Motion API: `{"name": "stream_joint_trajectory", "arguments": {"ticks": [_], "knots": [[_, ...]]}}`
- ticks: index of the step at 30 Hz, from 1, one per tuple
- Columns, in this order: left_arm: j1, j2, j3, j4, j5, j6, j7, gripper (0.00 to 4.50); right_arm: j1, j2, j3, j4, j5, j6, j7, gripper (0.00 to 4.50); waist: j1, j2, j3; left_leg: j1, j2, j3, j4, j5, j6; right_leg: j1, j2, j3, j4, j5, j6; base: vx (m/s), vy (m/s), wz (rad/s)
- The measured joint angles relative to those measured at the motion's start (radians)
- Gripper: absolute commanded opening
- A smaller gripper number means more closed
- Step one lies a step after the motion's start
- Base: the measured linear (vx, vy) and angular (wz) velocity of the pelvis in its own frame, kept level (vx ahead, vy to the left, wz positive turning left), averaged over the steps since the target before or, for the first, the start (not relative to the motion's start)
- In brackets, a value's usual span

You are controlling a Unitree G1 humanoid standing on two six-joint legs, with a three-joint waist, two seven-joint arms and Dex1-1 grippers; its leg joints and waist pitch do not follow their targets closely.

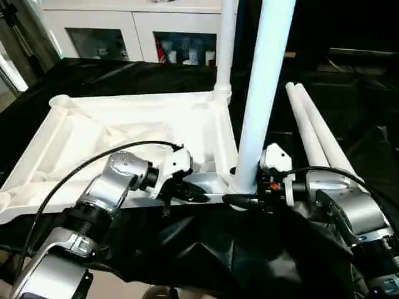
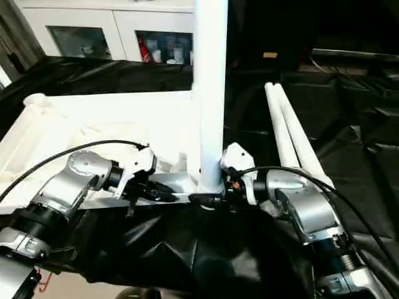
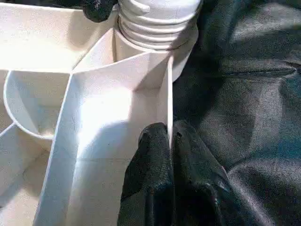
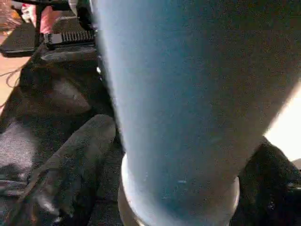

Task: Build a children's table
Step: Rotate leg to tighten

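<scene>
**Near leg upright in its socket, both grippers at the table's near edge**

The table top (image 1: 124, 134) lies upside down on the black cloth (image 1: 206, 255), ribbed underside up, with a white cabinet (image 1: 134, 31) behind it. The left gripper (image 1: 187, 190) is clenched on the thin near rim of the top; in the left wrist view its two black fingers (image 3: 150, 179) pinch that wall from either side, close to the near right corner socket (image 3: 155, 52). A far leg (image 1: 225, 43) stands upright in the far right corner. In front of it the near leg (image 1: 265, 93) rises from the near right socket, its ribbed base seated there. The right gripper (image 1: 240, 199) sits at this leg's foot, one finger on each side of the tube; whether the fingers press the tube or stand just clear cannot be told. Further right, two loose legs (image 1: 315, 131) lie side by side on the cloth, touching each other.
</scene>
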Motion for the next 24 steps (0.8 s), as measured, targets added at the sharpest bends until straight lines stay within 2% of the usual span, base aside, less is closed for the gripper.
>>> {"name": "stream_joint_trajectory", "arguments": {"ticks": [3, 6, 9, 11, 16, 19, 24], "knots": [[-0.003, 0.002, 0.000, 0.004, 0.000, -0.005, -0.009, 0.00, 0.000, 0.001, 0.001, -0.005, 0.005, 0.010, -0.003, 3.08, 0.000, 0.000, 0.000, -0.002, 0.000, 0.000, 0.000, 0.000, 0.000, -0.001, 0.000, 0.000, 0.000, 0.000, 0.000, 0.000, 0.000, 0.00], [-0.006, 0.003, 0.000, 0.008, 0.000, -0.005, -0.015, 0.00, 0.004, 0.004, -0.001, -0.014, 0.006, 0.022, -0.012, 2.89, 0.001, 0.000, 0.000, -0.003, 0.000, 0.000, 0.001, 0.000, 0.000, -0.001, 0.000, 0.000, 0.000, 0.000, 0.000, 0.000, 0.000, 0.00], [-0.009, -0.002, 0.002, 0.028, 0.001, -0.001, 0.009, 0.00, 0.008, 0.052, -0.002, -0.006, -0.013, 0.021, -0.074, 2.75, -0.004, 0.000, 0.000, -0.003, 0.000, -0.001, 0.001, 0.000, 0.000, -0.001, 0.000, 0.000, 0.000, 0.000, 0.000, 0.000, 0.000, 0.00], [-0.019, -0.017, 0.025, 0.057, 0.015, 0.032, 0.087, 0.00, 0.002, 0.140, -0.031, 0.050, -0.040, 0.016, -0.201, 2.72, -0.014, 0.000, 0.000, -0.002, 0.000, -0.001, 0.001, 0.000, 0.000, -0.002, 0.000, 0.000, 0.002, 0.000, -0.001, 0.000, 0.000, 0.00], [-0.070, -0.101, 0.055, 0.107, 0.033, 0.118, 0.261, 0.00, -0.060, 0.253, -0.093, 0.154, -0.097, 0.001, -0.464, 2.68, -0.036, 0.002, 0.000, -0.002, 0.000, -0.001, 0.002, 0.000, -0.001, -0.002, 0.000, 0.000, 0.002, 0.001, -0.001, 0.000, 0.000, 0.00], [-0.095, -0.148, 0.083, 0.144, 0.040, 0.151, 0.366, 0.00, -0.107, 0.337, -0.131, 0.232, -0.135, -0.016, -0.621, 2.68, -0.037, 0.003, 0.000, 0.000, 0.000, -0.001, 0.000, 0.001, -0.001, -0.002, 0.001, 0.000, 0.002, 0.000, 0.000, 0.000, 0.000, 0.00], [-0.101, -0.174, 0.098, 0.153, 0.042, 0.165, 0.432, 0.00, -0.139, 0.384, -0.145, 0.291, -0.167, -0.050, -0.716, 2.68, -0.036, 0.005, -0.002, -0.001, 0.000, -0.001, -0.001, 0.001, -0.001, -0.002, 0.001, 0.000, 0.001, 0.000, 0.000, 0.000, 0.000, 0.00]]}}
